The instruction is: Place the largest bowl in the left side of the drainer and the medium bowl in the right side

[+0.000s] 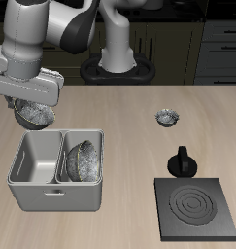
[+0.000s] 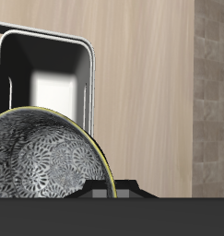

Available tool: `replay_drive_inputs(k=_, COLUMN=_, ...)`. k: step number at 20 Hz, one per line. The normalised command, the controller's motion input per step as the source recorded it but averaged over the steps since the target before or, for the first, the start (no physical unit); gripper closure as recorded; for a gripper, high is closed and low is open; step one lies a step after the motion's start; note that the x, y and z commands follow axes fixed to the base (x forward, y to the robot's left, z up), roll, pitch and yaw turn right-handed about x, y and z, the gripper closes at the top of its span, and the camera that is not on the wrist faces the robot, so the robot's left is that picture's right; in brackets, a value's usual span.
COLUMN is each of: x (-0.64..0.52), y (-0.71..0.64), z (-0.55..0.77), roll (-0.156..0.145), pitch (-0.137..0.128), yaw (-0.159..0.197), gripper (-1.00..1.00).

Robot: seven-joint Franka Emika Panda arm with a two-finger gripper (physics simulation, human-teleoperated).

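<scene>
One speckled grey-silver bowl [image 1: 83,161] is seen tilted in a compartment of the light grey two-compartment drainer tub [image 1: 53,191]; a second [image 1: 36,116] is held pinched by the gripper [image 1: 34,107] above the tub's empty left compartment, approx. halfway.

One drainer [image 1: 55,185] compartment open, other bowl-filled [image 1: 83,160].

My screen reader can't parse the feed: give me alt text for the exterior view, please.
The gripper holds a speckled grey bowl above the drainer's empty compartment; the other compartment already holds a bowl. The smallest bowl sits alone farther back on the table, near a black stove plate.
</scene>
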Motion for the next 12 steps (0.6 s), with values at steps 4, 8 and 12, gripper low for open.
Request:
replay_drive_inputs(k=4, x=0.15, y=-0.08, z=-0.33, roll=-0.029, pitch=0.033, yaw=-0.008, gripper=1.00)
replay_drive_inputs(k=8, x=0.08, y=0.03, z=-0.29, roll=-0.003, pitch=0.028, yaw=0.013, gripper=1.00)
replay_drive_inputs(k=12, x=0.06, y=-0.04, z=-0.28, roll=0.002, pitch=0.030, yaw=-0.007, gripper=1.00)
